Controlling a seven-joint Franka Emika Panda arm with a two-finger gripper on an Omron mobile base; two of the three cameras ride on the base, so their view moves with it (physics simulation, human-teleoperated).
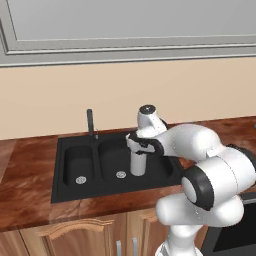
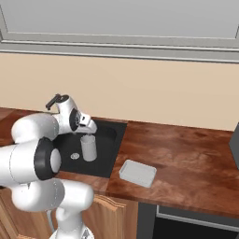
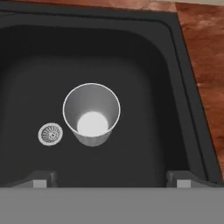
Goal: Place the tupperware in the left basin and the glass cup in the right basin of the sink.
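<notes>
Two dark fingertips [image 3: 41, 179] stand wide apart at the near edge of the hand view, holding nothing, and the glass cup [image 3: 91, 114] stands upright below and between them, its open mouth facing up toward the gripper [image 3: 109, 180]. Just to one side of the cup's base lies the round silver drain [image 3: 50, 134], close to it but not touching. Cup and drain both sit on the floor of the right basin [image 3: 144, 87], the wider black compartment of the sink [image 1: 62, 192]. Seen from the left base view, the gripper [image 1: 138, 146] hangs straight above the cup [image 1: 137, 163], its jaws clear of the rim, with the slim dark faucet [image 1: 90, 123] beyond it and the left basin [image 1: 80, 162] off to the side, past the divider. Well away on the other side, out on the reddish-brown counter [image 2: 186, 154], the tupperware [image 2: 137, 172] lies flat near the front edge, just beyond the sink's rim.
</notes>
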